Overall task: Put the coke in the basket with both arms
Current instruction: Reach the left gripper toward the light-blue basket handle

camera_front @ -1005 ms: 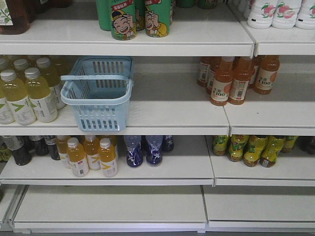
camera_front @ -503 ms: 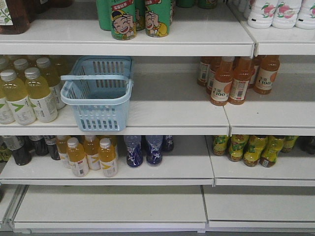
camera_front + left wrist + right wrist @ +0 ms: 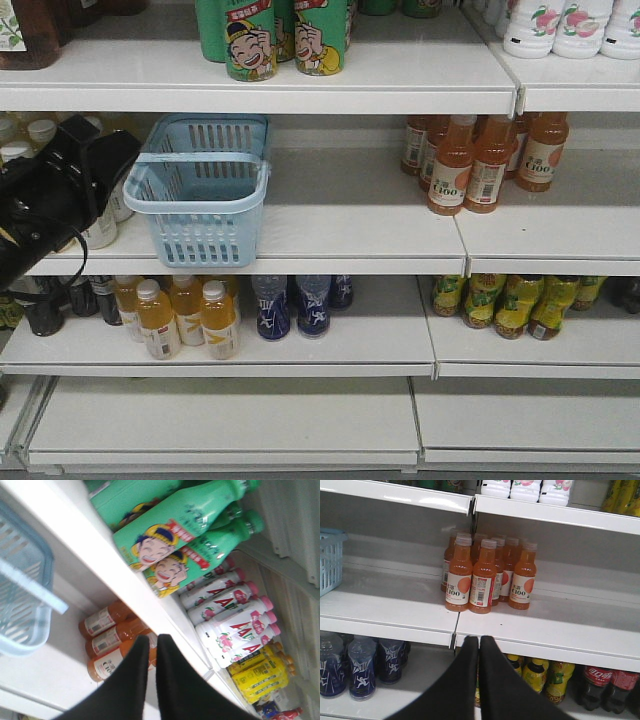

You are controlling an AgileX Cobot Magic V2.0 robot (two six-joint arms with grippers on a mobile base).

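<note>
Shop shelving in white metal fills every view, several tiers high, evenly lit, with clean decks. On the middle shelf [image 3: 350,230] the basket [image 3: 200,190] stands upright at 10 o'clock of the front view. Its mouth is open, nothing lies inside, and its strap handle [image 3: 190,157] lies flat across the rim. Orange juice bottles [image 3: 480,160] stand at 2 o'clock on the same tier, well apart from it, with bare deck between.

The left arm [image 3: 55,195] reaches in at 9 o'clock, just beside the basket's left wall. The left gripper [image 3: 151,640] has its fingers slightly parted with nothing between them, aimed toward green cartoon-label bottles [image 3: 175,535]. The right gripper [image 3: 479,641] is clenched and likewise empty, facing the orange bottles at 12 o'clock.

The coke is visible in the right wrist view. A red shape at 5 o'clock of the left wrist view may also be it, but it is too small to tell. The dark plastic cola bottles [image 3: 600,682] at 4 o'clock of the right wrist view are the item.

Judged step: search and approach, with the task barely begun. To do it well:
- Confirm the dark red-labelled bottle before committing.
- Spread the fingers ahead of contact.
- Close on the body below the cap, square to it.
- Route the left arm clear of the basket's rim and handle.
- Keep the neighbouring bottles undisturbed.
</note>
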